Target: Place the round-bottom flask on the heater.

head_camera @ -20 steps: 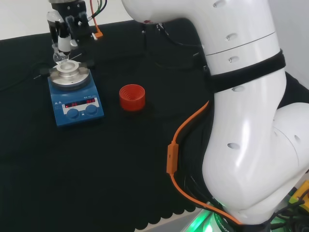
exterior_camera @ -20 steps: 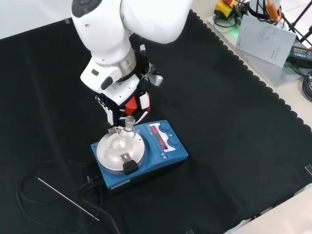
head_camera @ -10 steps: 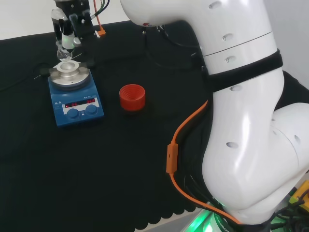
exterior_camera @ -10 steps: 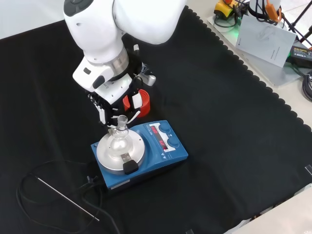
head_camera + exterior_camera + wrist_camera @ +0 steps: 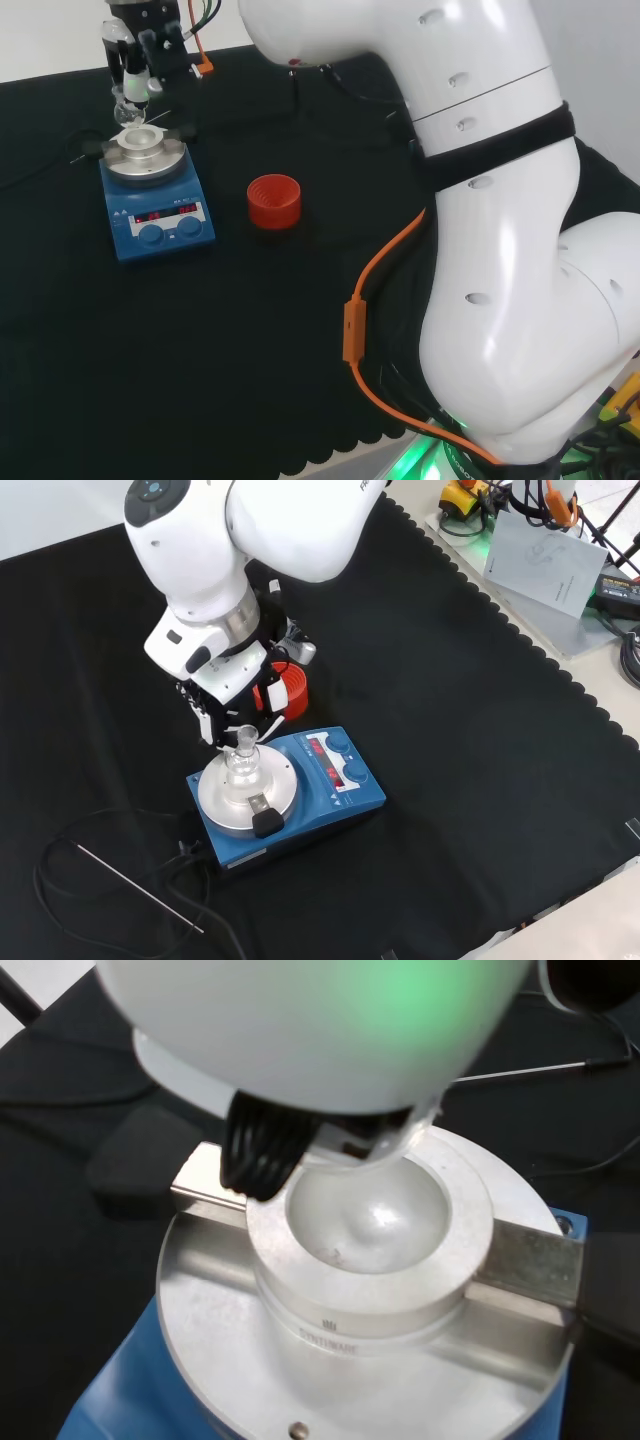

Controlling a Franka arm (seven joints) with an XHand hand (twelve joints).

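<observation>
My hand [image 5: 222, 702] pinches the flask [image 5: 243, 763] neck over the heater [image 5: 285, 795]; red stand [image 5: 274, 201] nearby, partly hidden behind my hand in the front view.

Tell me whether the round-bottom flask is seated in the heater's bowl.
Not seated, but upright: the round-bottom flask hangs just above the heater bowl, neck up, with the robot hand at its neck.

Red ribbed ring stand [image 5: 274, 201]: upright on my desk's black cloth [image 5: 470, 740], right of the blue unit in the head view. Thin metal rod [image 5: 140, 888] and black cable [image 5: 60, 855]: lying front-left in the front view. Papers [image 5: 545, 555]: off the cloth's top-right edge.
</observation>
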